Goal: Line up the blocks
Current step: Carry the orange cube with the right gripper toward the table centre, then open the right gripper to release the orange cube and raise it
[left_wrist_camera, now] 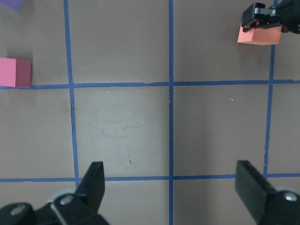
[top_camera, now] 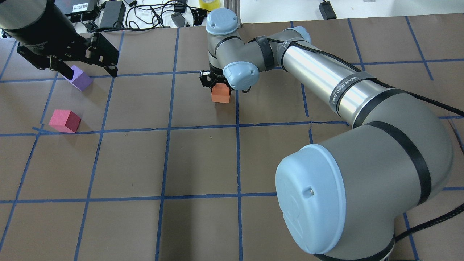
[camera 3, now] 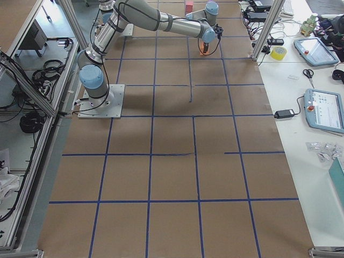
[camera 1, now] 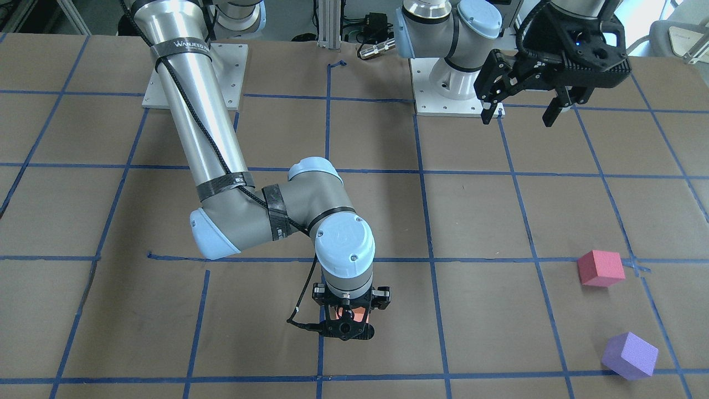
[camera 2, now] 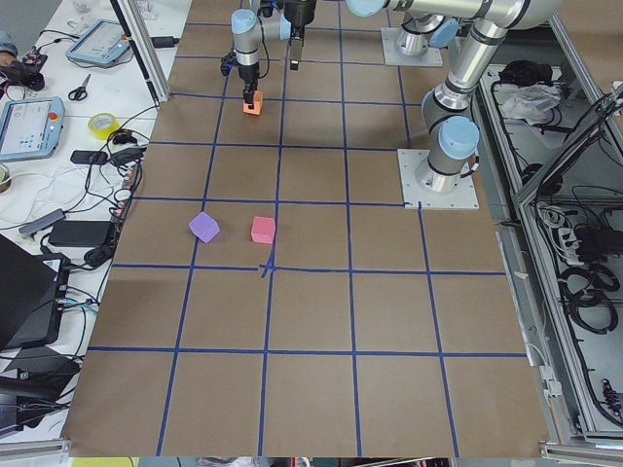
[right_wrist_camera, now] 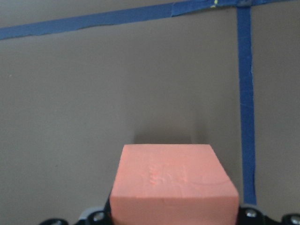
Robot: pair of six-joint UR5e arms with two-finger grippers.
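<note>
Open bench (left_wrist_camera: 122,131) lies under the left gripper (left_wrist_camera: 171,173), jaws wide apart — room straight down. To one side of it sit the pinkish red block (left_wrist_camera: 15,72) and purple block (left_wrist_camera: 10,3), a gap between them; to the other, the right gripper (left_wrist_camera: 266,23) opening around the orange block (left_wrist_camera: 258,36). Ahead of the right gripper is flat bench with tape lines (right_wrist_camera: 247,93); beside it, its own forearm (top_camera: 326,83) spans the bench.
</note>
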